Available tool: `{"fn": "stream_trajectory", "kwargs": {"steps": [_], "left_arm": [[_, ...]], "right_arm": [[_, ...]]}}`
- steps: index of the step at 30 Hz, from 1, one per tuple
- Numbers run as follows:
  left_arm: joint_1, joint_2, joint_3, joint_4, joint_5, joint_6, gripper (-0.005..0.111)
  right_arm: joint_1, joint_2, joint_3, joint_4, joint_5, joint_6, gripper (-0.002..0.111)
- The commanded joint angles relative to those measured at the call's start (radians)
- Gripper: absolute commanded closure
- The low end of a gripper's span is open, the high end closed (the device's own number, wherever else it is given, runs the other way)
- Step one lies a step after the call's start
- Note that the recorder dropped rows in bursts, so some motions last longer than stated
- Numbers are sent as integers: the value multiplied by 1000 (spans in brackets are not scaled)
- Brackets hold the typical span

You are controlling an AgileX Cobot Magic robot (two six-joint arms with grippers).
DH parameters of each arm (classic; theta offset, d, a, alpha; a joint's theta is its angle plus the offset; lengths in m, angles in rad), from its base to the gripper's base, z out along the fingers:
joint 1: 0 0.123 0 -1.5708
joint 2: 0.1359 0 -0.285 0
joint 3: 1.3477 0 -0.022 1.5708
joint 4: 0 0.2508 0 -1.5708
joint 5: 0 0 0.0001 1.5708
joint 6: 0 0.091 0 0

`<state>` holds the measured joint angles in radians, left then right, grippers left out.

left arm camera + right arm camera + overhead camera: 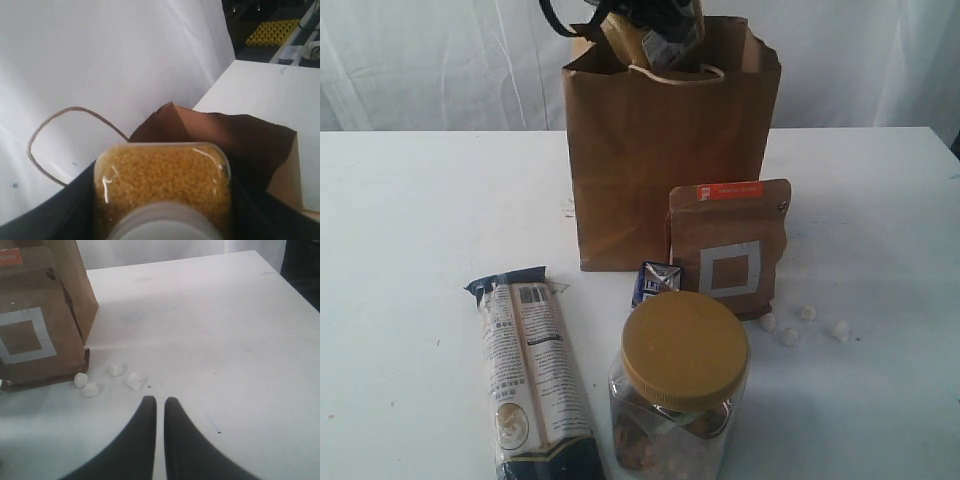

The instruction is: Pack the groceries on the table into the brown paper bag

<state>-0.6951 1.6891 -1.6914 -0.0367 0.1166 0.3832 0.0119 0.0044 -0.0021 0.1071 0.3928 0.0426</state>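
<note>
The brown paper bag [665, 150] stands upright at the middle back of the table [410, 220]. My left gripper [655, 25] hangs over its open mouth, shut on the yellow-grain bottle [162, 182], whose white cap [165, 225] faces the left wrist camera. The bag's dark opening [240, 145] lies just beyond the bottle. In front of the bag stand the brown pouch with the orange label [730, 245], the small blue-white carton [655, 280] and the yellow-lidded jar [682, 385]. The long cream-black packet [532, 375] lies at the front left. My right gripper [160, 401] is shut and empty, low over the table near the pouch [30, 335].
Several small white lumps [790, 330] lie on the table right of the pouch, just ahead of my right fingertips [116, 370]. One of the bag's twisted handles [55, 135] sticks out beside the held bottle. A white curtain [420, 60] closes the back.
</note>
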Motion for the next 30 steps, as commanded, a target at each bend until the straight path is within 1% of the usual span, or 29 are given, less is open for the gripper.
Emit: {"fn": "stream_trajectory", "kwargs": {"steps": [1,5,14,15,17,18,21,26,27,29,30], "left_arm": [[25,-23,-13,-8,6,25,107],[55,-23,-13,-2,120,41,107],[55,8,-13,15,141,40,105],[55,16,-13,15,141,40,102],[55,34,-13,15,138,40,90],[55,40,-13,15,136,40,81],[55,46,-13,15,130,40,69],[55,46,-13,15,130,40,52],[55,46,-13,15,130,40,45],[55,46,-13,13,134,32,38],[55,46,-13,11,142,26,37]], "right_arm": [[8,-4,2,-3,2,-5,102],[18,-4,2,-3,2,-5,102],[27,-4,2,-3,2,-5,102],[27,-4,2,-3,2,-5,102],[27,-4,2,-3,2,-5,102],[27,-4,2,-3,2,-5,102],[27,-4,2,-3,2,-5,102],[27,-4,2,-3,2,-5,102],[27,-4,2,-3,2,-5,102],[27,-4,2,-3,2,-5,102],[27,-4,2,-3,2,-5,102]]}}
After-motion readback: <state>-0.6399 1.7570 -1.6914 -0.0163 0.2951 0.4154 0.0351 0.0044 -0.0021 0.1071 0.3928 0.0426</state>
